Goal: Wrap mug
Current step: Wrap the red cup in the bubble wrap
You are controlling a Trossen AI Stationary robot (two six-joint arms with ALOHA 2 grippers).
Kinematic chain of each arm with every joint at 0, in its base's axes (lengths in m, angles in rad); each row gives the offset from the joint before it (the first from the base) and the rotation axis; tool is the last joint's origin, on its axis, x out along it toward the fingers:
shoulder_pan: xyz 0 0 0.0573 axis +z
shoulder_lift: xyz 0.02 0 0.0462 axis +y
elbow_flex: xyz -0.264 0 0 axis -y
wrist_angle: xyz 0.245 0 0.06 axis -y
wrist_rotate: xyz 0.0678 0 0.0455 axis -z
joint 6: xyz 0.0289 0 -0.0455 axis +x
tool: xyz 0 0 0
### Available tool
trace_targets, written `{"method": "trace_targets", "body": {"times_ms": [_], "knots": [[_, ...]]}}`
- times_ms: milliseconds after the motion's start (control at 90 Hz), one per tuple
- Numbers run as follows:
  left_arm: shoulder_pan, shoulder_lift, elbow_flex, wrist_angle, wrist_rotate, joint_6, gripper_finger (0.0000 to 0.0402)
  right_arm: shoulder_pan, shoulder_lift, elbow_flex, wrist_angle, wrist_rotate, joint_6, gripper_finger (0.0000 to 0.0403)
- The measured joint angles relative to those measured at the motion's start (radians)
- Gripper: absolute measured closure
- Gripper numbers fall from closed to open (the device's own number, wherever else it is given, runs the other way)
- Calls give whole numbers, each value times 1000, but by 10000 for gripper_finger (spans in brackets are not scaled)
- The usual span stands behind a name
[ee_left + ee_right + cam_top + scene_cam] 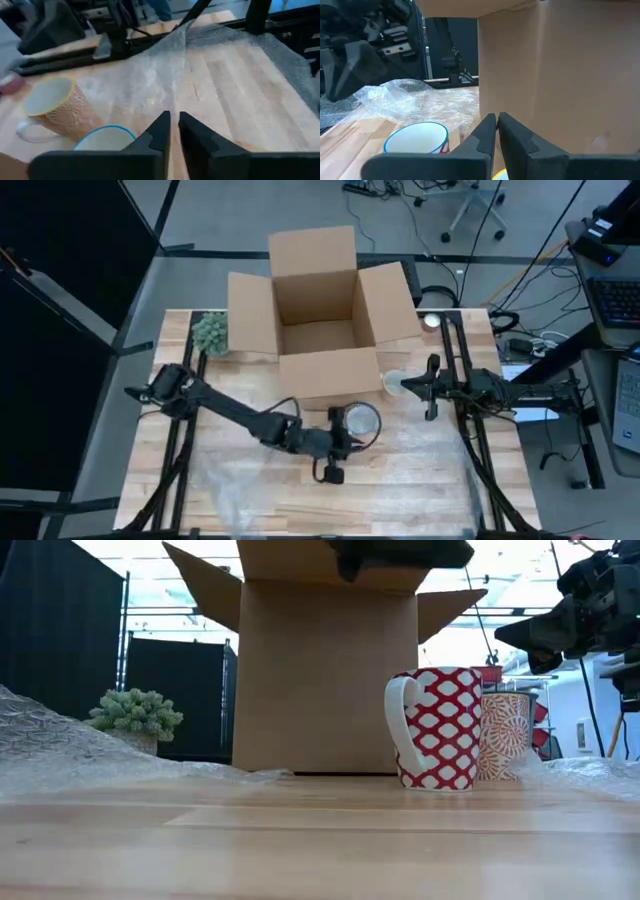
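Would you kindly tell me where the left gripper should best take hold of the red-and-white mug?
Probably by the rim, from above: the red-and-white mug stands upright, mouth open. Its white handle faces away from the orange patterned mug close beside it, so side access there looks tight.

A light wooden desk [430, 480] stands on a grey floor [200, 210] crossed by dark cables [530, 225]. Beyond the desk's far edge, the base of a swivel chair [470, 205] rests on the floor. Black curtain panels [50, 310] hang along the desk's left side, and in the low view more black panels [60, 630] stand in metal frames behind it. To the right of the desk a keyboard [612, 302] lies on another work surface. Bright light fills the room behind the desk in the low view.
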Motion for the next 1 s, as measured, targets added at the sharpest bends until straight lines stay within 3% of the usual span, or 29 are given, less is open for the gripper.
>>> {"method": "trace_targets", "body": {"times_ms": [211,367,856,1000], "knots": [[35,51,84,-145,19,12,259,0,0,0,-1,0,0,394],[70,79,93,-184,19,7,226,0,0,0,1,0,0,394],[109,152,93,-212,117,11,222,0,0,0,0,0,0,394],[109,154,94,-213,98,9,250,0,0,0,0,0,0,394]]}}
